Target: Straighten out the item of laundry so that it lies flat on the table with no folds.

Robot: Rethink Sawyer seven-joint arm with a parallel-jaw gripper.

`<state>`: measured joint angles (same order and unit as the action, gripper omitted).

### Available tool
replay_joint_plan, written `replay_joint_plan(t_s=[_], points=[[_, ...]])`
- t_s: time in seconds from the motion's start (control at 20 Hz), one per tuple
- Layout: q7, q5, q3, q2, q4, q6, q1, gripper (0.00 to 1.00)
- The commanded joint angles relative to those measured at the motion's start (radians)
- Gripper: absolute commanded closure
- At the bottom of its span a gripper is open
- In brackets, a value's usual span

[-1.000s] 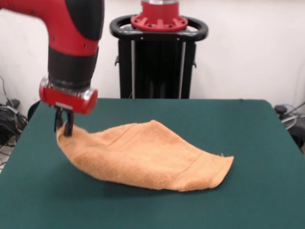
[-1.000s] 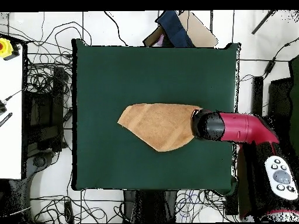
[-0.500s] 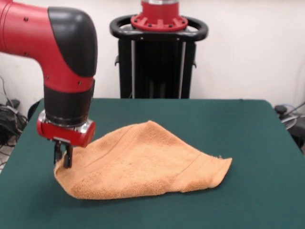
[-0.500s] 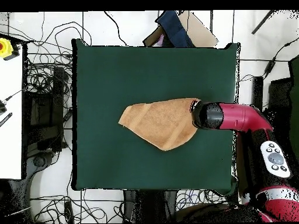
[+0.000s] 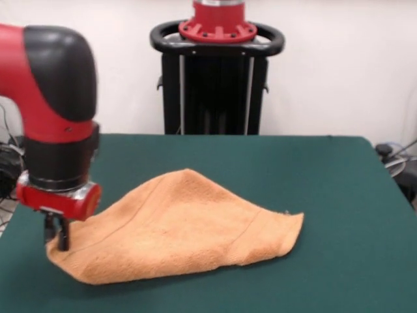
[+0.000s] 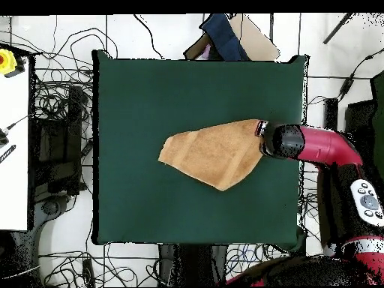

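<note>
In the front view, the black two-finger gripper under the red and black arm stood low over the near left part of the dark green felt-covered table. Its jaws were pressed together and pinched one corner of the light orange-tan terry towel. Compared with half a second before, the gripper had moved further toward the left edge and the near edge of the table, and the pinched corner had come with it. The towel reached out longer toward the left than before. Its opposite corner on the right had also slid a little to the left, so the whole cloth was being dragged and not only stretched. The middle of the towel was raised in a soft ridge, with a fold line running down toward the right corner.

In the overhead view, the gripper was close to the table's right edge, nearer to it than a moment before. The towel lay a little right of the centre of the table. Its shape was like a pointed triangle and not a square, so I judge that a part of it was doubled over. The far tip on the left had shifted slightly toward the right.

For the task, this pull brought only small progress: the cloth was more extended, but the fold remained and the towel was not flat. Not much table was left before the edge.
</note>
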<state>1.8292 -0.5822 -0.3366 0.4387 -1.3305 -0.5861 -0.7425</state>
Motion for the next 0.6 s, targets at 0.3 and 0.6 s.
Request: replay_joint_plan(t_s=[0.3,0.6], points=[[-0.551,-0.029,-0.197,-0.152,0.318,-0.212,-0.102,1.0],[-0.463,0.042,-0.143,-0.103,0.231,-0.196,-0.091,0.0]])
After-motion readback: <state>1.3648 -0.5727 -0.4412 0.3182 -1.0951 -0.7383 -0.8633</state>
